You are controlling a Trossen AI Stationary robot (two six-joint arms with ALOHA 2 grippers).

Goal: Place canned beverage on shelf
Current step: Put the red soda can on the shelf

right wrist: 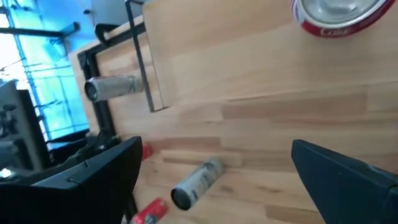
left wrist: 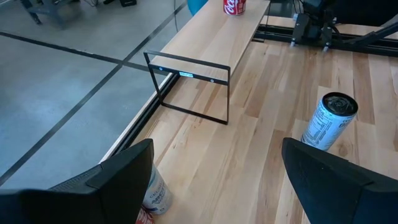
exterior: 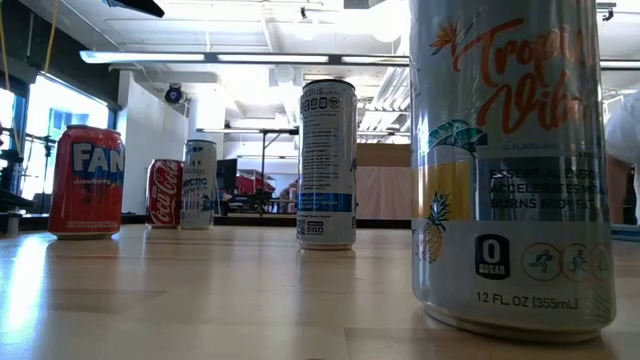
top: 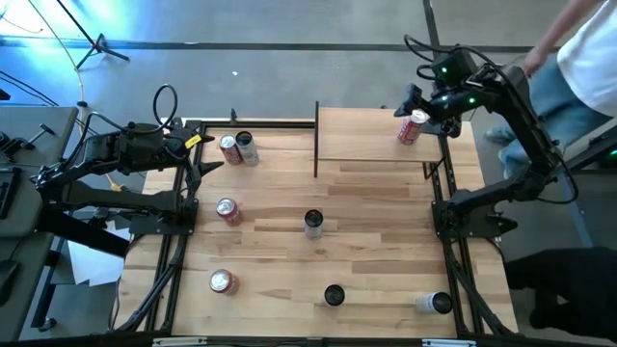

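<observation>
The shelf, a light-wood board in a thin black frame, stands at the table's far right. A red canned beverage stands on its base near the board's right end; it also shows in the right wrist view and the left wrist view. My right gripper hovers open just beyond the can on its far side, and the can is not between the fingers. My left gripper waits open over the table's far left, next to two cans.
Loose cans stand on the tabletop: a red and a silver pair at the far left, a red one, a black-topped silver one, another red one, another black-topped silver one and a pale one. A person stands at the far right.
</observation>
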